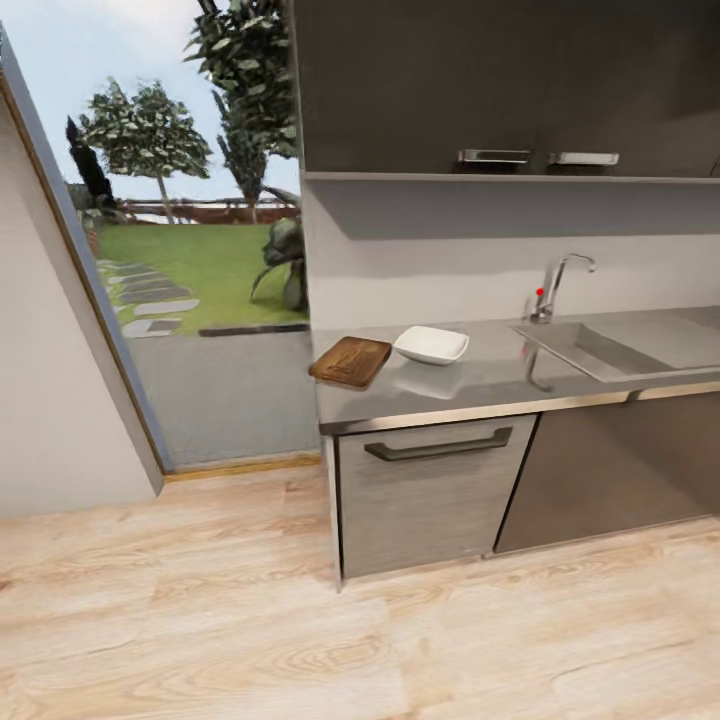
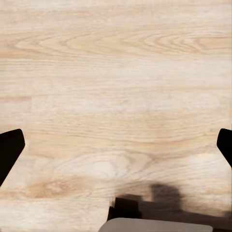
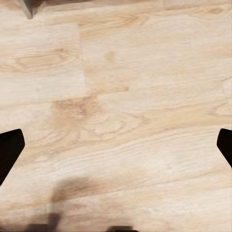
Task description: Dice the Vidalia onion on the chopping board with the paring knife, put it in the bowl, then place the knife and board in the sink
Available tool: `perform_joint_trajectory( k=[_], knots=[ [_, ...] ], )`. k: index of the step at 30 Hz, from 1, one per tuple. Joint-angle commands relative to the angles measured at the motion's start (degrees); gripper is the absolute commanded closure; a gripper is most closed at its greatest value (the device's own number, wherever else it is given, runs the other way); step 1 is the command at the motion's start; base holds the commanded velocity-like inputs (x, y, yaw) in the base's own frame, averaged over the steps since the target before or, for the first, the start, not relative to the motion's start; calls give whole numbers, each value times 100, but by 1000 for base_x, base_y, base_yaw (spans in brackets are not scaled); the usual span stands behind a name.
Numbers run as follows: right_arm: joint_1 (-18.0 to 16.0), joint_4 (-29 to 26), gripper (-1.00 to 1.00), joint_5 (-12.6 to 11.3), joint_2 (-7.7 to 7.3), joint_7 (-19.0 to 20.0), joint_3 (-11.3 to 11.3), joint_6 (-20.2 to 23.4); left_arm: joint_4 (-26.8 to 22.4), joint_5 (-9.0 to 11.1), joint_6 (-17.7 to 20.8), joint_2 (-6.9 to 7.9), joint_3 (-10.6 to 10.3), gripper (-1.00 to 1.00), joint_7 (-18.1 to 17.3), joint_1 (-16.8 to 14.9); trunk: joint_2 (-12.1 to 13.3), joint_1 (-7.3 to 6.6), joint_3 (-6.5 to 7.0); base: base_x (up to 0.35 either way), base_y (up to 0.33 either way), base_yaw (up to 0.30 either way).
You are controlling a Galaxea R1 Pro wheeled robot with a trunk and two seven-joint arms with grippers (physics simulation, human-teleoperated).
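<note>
The dark brown chopping board (image 1: 351, 361) lies at the left end of the steel countertop (image 1: 480, 385), partly over the corner edge. Just right of it stands the white square bowl (image 1: 431, 344). Further right the grey sink (image 1: 622, 348) is recessed in the counter, with its chrome tap (image 1: 556, 285) behind it. The Vidalia onion and the paring knife are out of view. In the left wrist view my left gripper (image 2: 116, 145) is open over bare wooden floor, its dark fingertips (image 2: 9, 150) far apart. My right gripper (image 3: 116, 145) is likewise open above the floor.
A grey drawer front with a dark handle (image 1: 438, 445) sits under the counter. Dark wall cabinets (image 1: 500, 85) hang above. At the left an open doorway (image 1: 200, 300) looks onto a lawn and trees. Pale wooden floor (image 1: 250, 620) stretches between me and the counter.
</note>
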Motion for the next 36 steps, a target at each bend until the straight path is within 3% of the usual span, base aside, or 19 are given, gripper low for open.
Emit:
perform_joint_trajectory(
  k=[1, 26, 36],
  knots=[
    [-1, -1, -100, 4, -1, 1, 2, -14, -4, 17, -8, 1, 6, -100, -12, 1, -3, 0, -4, 6, 280, 0],
    [-1, -1, -100, 4, 1, -1, 4, -14, -6, 17, -8, 3, 6, -100, -12, 1, -3, 0, -4, 124, 273, 0],
    [-1, -1, -100, 4, -3, -5, 2, -14, -14, 17, -48, -19, 6, -100, -3, 1, -3, 0, -4, 30, 55, 0]
  ],
)
